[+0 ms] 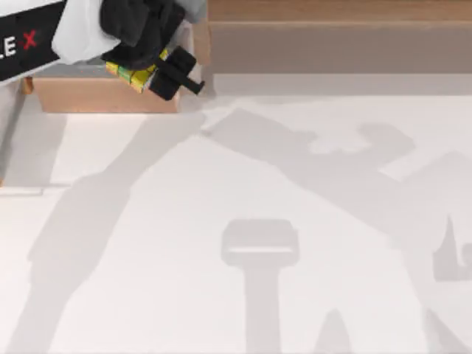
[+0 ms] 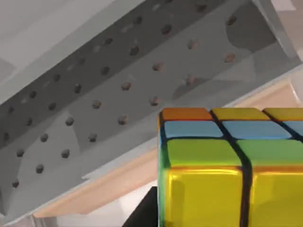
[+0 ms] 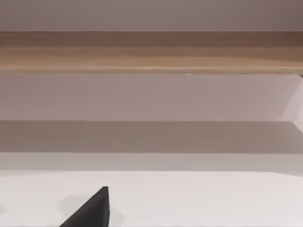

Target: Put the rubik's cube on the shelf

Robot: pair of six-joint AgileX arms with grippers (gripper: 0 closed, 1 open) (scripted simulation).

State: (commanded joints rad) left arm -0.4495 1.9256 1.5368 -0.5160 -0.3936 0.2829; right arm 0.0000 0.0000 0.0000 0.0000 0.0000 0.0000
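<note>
1. The left gripper, at the table's eleven o'clock, is clamped on the rubik's cube, held over the small wooden box.
2. The shelf runs along twelve to one o'clock, just beside the box.
3. To do this well, I judge the cube should travel toward two o'clock, stay level, and clear the shelf's board before release.
4. Whether the right gripper is apart or together, I cannot tell.
5. The left arm's casing reads "LE X", partly cropped.

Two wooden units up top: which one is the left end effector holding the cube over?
The smaller light-brown wooden box at top left, not the long wide wooden shelf. The left end effector grips the multicoloured rubik's cube above its edge.
</note>
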